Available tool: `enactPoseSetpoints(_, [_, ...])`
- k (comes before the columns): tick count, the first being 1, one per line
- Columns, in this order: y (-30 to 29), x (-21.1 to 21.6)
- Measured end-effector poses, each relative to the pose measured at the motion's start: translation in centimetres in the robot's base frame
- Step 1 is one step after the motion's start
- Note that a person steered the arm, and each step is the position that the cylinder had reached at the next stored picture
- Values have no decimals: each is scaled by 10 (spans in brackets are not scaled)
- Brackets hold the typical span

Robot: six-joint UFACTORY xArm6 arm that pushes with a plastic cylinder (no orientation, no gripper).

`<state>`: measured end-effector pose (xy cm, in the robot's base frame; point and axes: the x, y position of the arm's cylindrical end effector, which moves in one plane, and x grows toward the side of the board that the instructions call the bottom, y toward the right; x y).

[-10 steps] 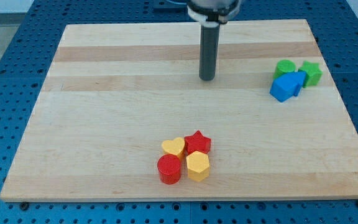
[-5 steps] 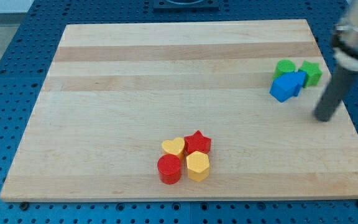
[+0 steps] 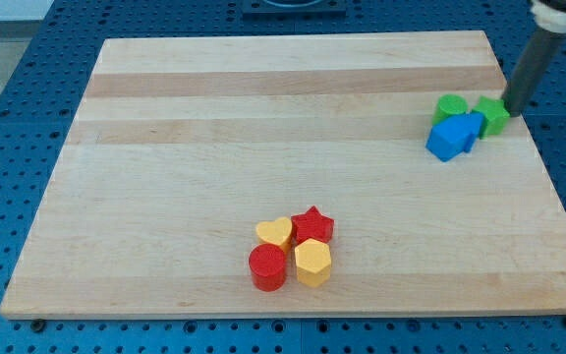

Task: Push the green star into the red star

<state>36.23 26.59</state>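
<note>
The green star (image 3: 493,115) lies just at the view's left of the bare rod's tip (image 3: 515,109), well apart from the red star (image 3: 313,225).

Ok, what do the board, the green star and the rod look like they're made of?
The board: light wood, probably, with visible grain and plank seams, satin finish. The green star: seemingly solid plastic or painted wood, with even, matte colour. The rod, ending in my tip right beside the green star: dark, smooth, maybe metal or plastic.
</note>
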Motion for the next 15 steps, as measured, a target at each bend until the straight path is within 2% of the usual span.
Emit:
enactPoseSetpoints(1, [-22,3])
enactPoseSetpoints(4, [-68,59])
enactPoseSetpoints(7, [-143,93])
enactPoseSetpoints(9, [-157,135])
enactPoseSetpoints(12, [-185,176])
enactPoseSetpoints(13, [-186,191])
enactPoseSetpoints(14, [-161,194])
enactPoseSetpoints(15, [-85,188])
